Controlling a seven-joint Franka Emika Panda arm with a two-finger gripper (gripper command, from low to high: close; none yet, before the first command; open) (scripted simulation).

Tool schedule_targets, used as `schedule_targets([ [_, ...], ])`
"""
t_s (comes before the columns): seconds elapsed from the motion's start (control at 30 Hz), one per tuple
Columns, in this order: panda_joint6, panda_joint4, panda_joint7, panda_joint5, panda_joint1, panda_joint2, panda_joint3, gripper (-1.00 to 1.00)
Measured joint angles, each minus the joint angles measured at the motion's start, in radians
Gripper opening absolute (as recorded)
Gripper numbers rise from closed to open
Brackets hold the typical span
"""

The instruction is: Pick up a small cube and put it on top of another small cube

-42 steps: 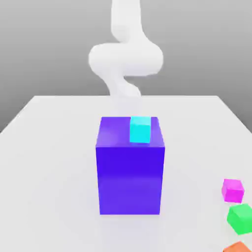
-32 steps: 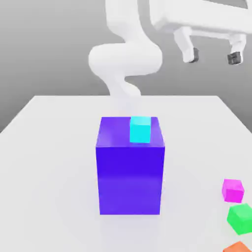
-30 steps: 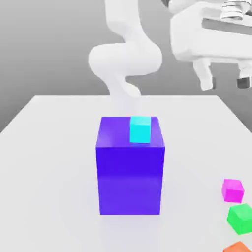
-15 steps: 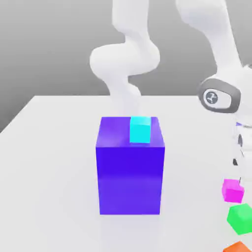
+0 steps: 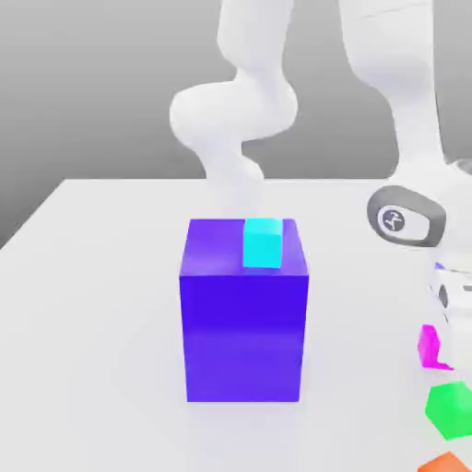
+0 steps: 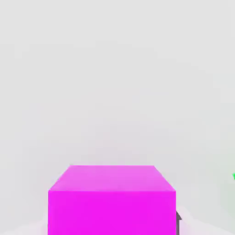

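Across the white table (image 5: 111,323), a big blue block (image 5: 243,336) stands unmoved, cyan cube (image 5: 263,243) on top, while at the exterior view's right my gripper (image 5: 452,346), lower than before, partly hides the magenta cube (image 5: 430,348), its grip unclear to me, beyond the green cube (image 5: 451,410) and orange cube (image 5: 445,464).

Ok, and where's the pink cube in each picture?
Exterior view: the pink cube is near the right edge, partly behind the gripper.
Hand view: the pink cube is big and close to the camera.
Shared landmark: the green cube, a tiny bit of it in the hand view.
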Motion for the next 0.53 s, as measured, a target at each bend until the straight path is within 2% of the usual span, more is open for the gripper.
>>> schedule_targets([
  [0.27, -0.218, 0.198, 0.154, 0.095, -0.056, -0.026, -0.069, -1.0],
  [0.4, -0.14, 0.232, 0.201, 0.07, -0.051, 0.087, -0.099, -1.0],
  [0.43, -0.114, 0.235, 0.208, 0.062, -0.046, 0.116, -0.106, 1.0],
  [0.53, -0.114, 0.235, 0.208, 0.062, -0.046, 0.116, -0.106, 1.0],
])
